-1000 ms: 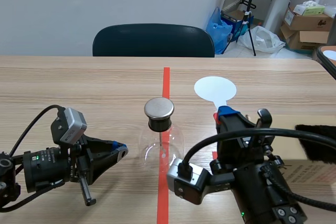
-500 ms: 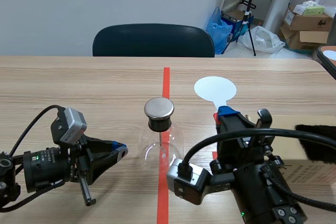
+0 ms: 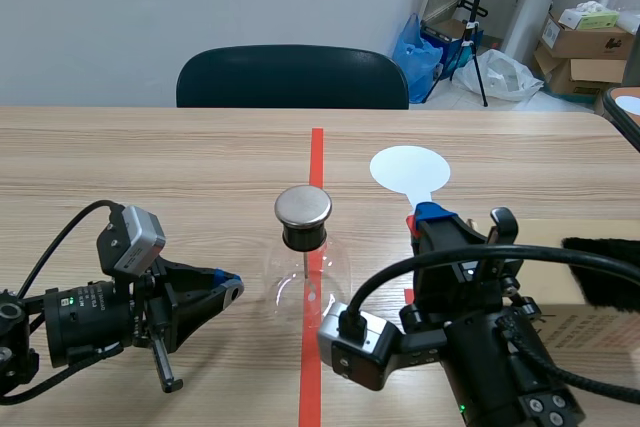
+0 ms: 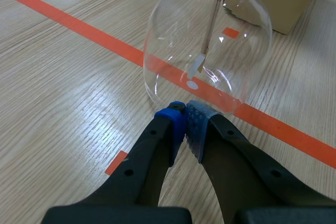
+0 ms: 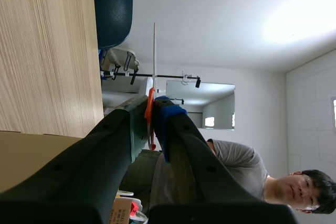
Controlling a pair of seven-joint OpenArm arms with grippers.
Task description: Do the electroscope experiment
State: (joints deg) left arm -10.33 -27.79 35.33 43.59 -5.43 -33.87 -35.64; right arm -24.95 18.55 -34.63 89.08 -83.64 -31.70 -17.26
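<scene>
Starting at the left, the left pincer [image 3: 230, 285] sits low over the surface [image 3: 150, 167], closed on nothing, its pads meeting just short of the glass electroscope flask [image 3: 305, 282]. The flask stands on the central red tape line, topped by a metal cap [image 3: 303, 205]. The right pincer [image 3: 425, 215] is clamped on the stem of a white disc paddle [image 3: 410, 169].

Both arms are black. The left arm [image 3: 75, 322] carries a silver-grey camera box [image 3: 132, 237], a looping black cable [image 3: 55, 237] and small green lights [image 3: 70, 299]. The right arm [image 3: 490, 347] has a similar box [image 3: 362, 347] and a thicker cable. The left gripper [image 4: 185, 109] and right gripper [image 5: 151, 103] have thick fingers with dotted pads [image 4: 198, 124], blue or grey-green.
</scene>
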